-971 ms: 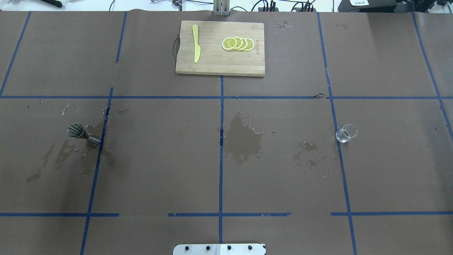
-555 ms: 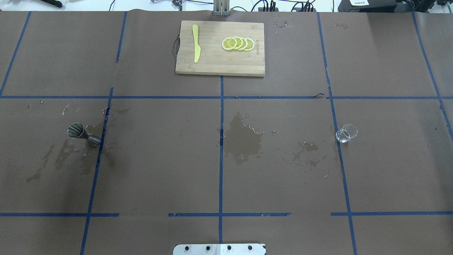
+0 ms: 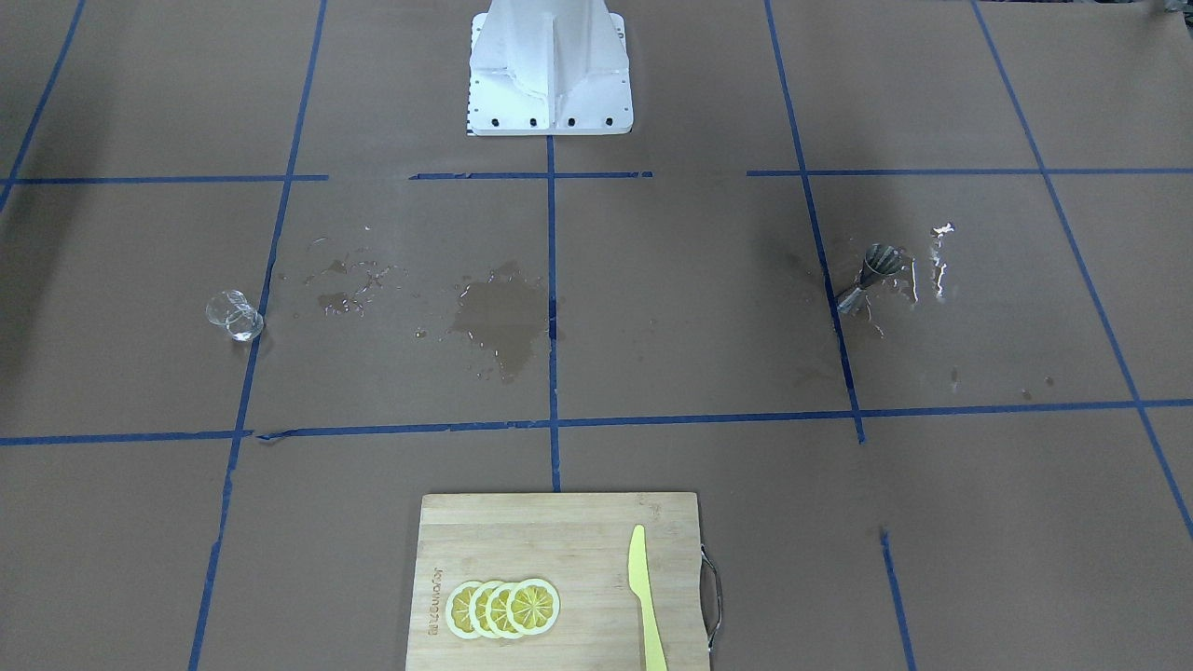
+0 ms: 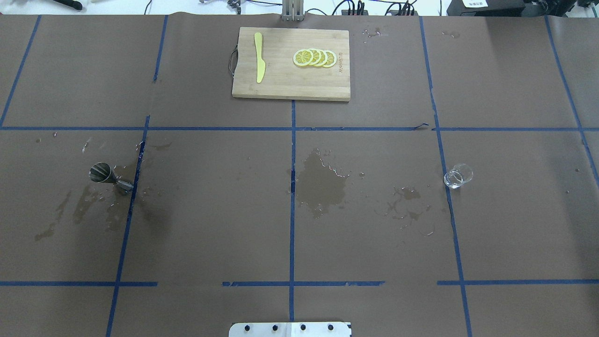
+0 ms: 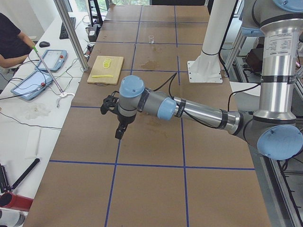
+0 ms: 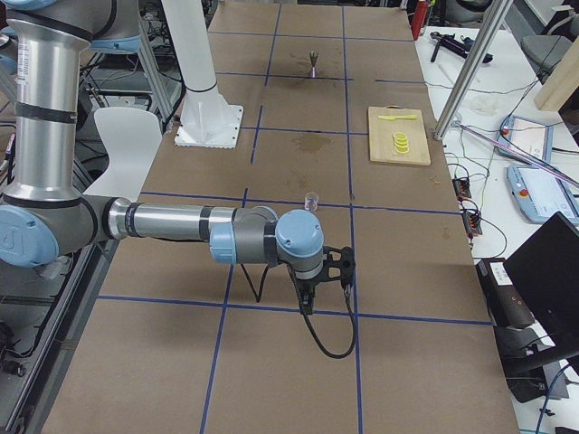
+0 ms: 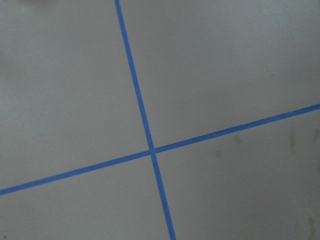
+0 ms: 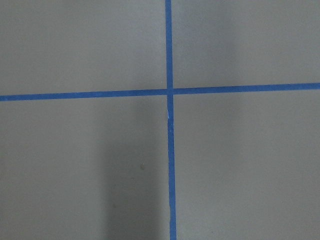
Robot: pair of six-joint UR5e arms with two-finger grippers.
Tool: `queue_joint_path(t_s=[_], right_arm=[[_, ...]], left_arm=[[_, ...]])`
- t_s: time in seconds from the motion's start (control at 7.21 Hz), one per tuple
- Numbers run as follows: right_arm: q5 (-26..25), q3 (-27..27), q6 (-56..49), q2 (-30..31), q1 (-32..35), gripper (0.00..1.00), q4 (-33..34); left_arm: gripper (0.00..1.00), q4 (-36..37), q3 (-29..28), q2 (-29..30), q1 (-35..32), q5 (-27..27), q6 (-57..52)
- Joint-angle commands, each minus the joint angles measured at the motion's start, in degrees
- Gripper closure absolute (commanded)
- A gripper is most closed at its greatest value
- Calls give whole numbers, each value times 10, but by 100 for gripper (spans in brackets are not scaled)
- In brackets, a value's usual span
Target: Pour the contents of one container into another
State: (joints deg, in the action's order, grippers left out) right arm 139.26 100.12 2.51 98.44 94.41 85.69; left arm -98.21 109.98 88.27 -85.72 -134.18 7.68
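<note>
The clear glass beaker [image 4: 458,176] stands alone on the brown table cover at the right of the overhead view, also seen in the front view [image 3: 233,315]. The metal hourglass jigger [image 4: 105,175] stands far off at the left, among wet patches [image 3: 871,275]. No gripper shows in the overhead or front view. In the side views my left gripper [image 5: 119,133] and right gripper [image 6: 306,303] hang over bare table far from both containers; both are wide open. Both wrist views show only brown paper and blue tape lines.
A wooden cutting board [image 4: 281,84] with lemon slices [image 4: 314,58] and a yellow knife [image 4: 259,57] lies at the far middle. A wet spill [image 4: 322,183] darkens the centre. The robot's base plate [image 4: 290,329] sits at the near edge.
</note>
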Motion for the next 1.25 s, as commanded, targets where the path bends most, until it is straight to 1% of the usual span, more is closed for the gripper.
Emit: queue_joint_path(t_s=[0.0, 0.14, 0.28, 0.42, 0.55, 0.69, 0.83, 0.97, 1.11], right_arm=[[4, 6, 0, -4, 0, 0, 0], [3, 7, 0, -1, 0, 0, -2], [6, 8, 1, -4, -1, 0, 1], [7, 9, 1, -7, -5, 0, 3], [17, 10, 7, -8, -6, 0, 4], [31, 17, 32, -8, -9, 0, 2], [29, 38, 50, -8, -24, 0, 4], [29, 54, 94, -7, -26, 0, 5], [25, 91, 129, -5, -37, 0, 5]], left_arm=[[0, -8, 124, -17, 92, 10, 193], [0, -15, 172, -22, 142, 84, 261], [0, -37, 190, -27, 222, 151, 368], [0, -105, 196, -58, 305, 218, 482], [0, -197, 197, -116, 372, 287, 550], [0, -264, 197, -162, 417, 341, 585], [0, -269, 196, -167, 496, 428, 655], [0, -266, 192, -169, 587, 520, 729], [0, -261, 190, -169, 649, 584, 787]])
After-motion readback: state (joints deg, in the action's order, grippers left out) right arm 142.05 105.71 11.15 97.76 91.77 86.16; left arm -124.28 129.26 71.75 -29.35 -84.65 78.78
